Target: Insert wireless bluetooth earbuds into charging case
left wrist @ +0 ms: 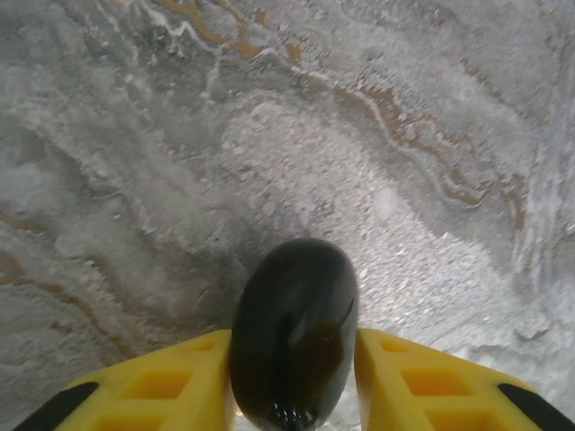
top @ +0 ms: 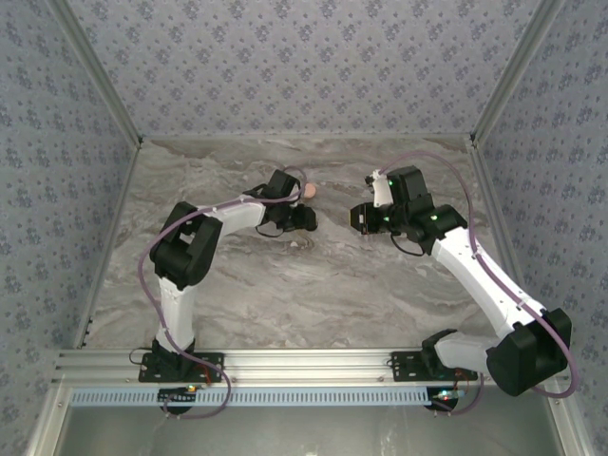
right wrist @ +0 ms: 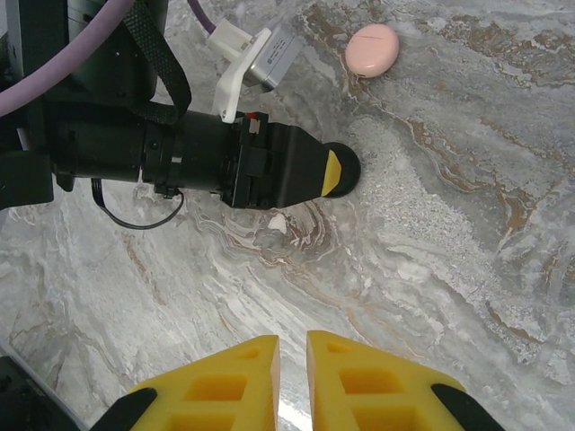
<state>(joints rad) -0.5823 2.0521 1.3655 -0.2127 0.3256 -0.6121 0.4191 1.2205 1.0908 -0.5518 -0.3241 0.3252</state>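
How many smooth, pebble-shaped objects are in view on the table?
2. A black one sits between the fingers of the left gripper; a pink one lies on the table nearby. Others may be hidden.

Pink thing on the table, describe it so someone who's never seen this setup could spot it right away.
On the grey marble table, find the left arm's tool near the middle. Just beyond its tip lies a smooth pink oval, flat on the table. It is the one pink thing; the glossy black oval sits between that tool's fingers.
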